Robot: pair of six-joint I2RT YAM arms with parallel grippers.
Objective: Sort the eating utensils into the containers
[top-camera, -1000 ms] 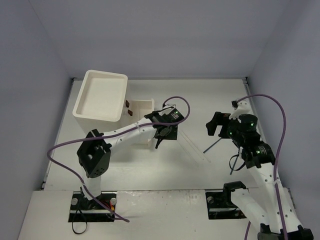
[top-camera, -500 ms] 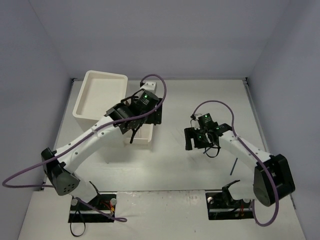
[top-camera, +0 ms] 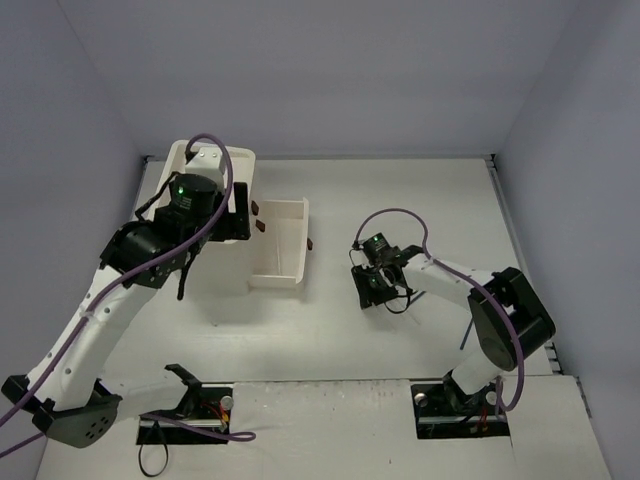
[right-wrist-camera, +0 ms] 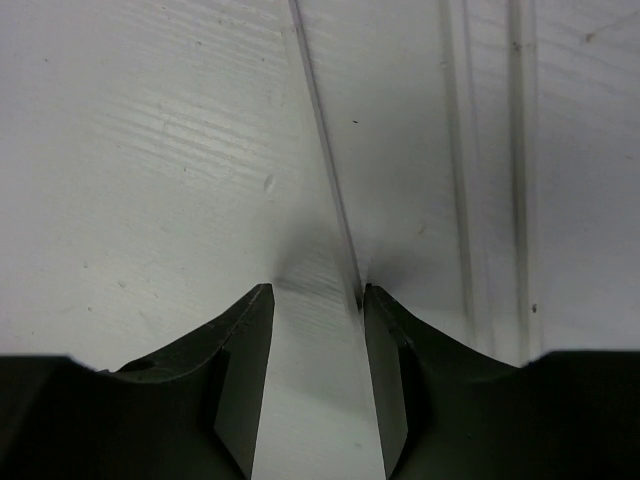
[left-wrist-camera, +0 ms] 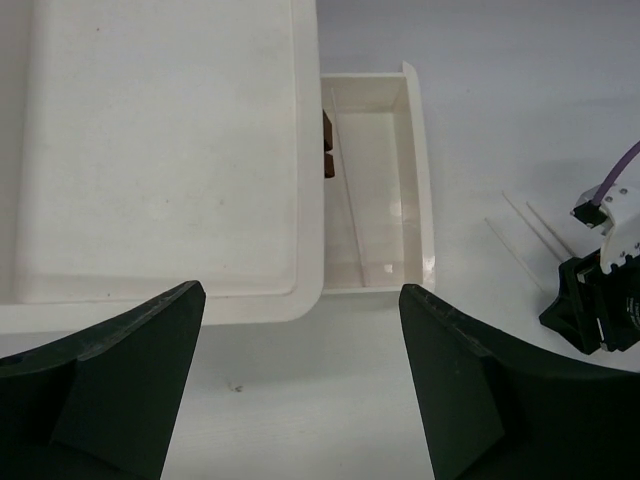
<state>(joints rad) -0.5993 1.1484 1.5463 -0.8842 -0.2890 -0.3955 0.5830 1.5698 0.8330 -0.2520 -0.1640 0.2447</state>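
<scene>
My right gripper (right-wrist-camera: 315, 290) is down on the table, open with a narrow gap. A clear-white chopstick (right-wrist-camera: 325, 170) runs between its jaws and lies against the right finger (right-wrist-camera: 385, 350). Two more clear chopsticks (right-wrist-camera: 517, 150) lie just to the right. In the top view this gripper (top-camera: 383, 292) sits right of the pulled-out drawer (top-camera: 280, 245). My left gripper (left-wrist-camera: 300, 290) hangs open and empty above the cabinet's near edge. Beyond it, the white drawer (left-wrist-camera: 425, 190) holds one clear chopstick (left-wrist-camera: 350, 215). A dark chopstick (top-camera: 466, 332) lies near the right arm's base.
The white cabinet with its rimmed top (left-wrist-camera: 150, 150) stands at the back left, and brown knobs (left-wrist-camera: 327, 145) show on its front. Clear chopsticks (left-wrist-camera: 520, 250) lie on the table near the right gripper's black body (left-wrist-camera: 595, 300). Purple cables loop over both arms.
My left arm has swung back left from the drawer, jaws widening. My right gripper moved left and down onto the table over a clear chopstick, its jaws narrowing.
</scene>
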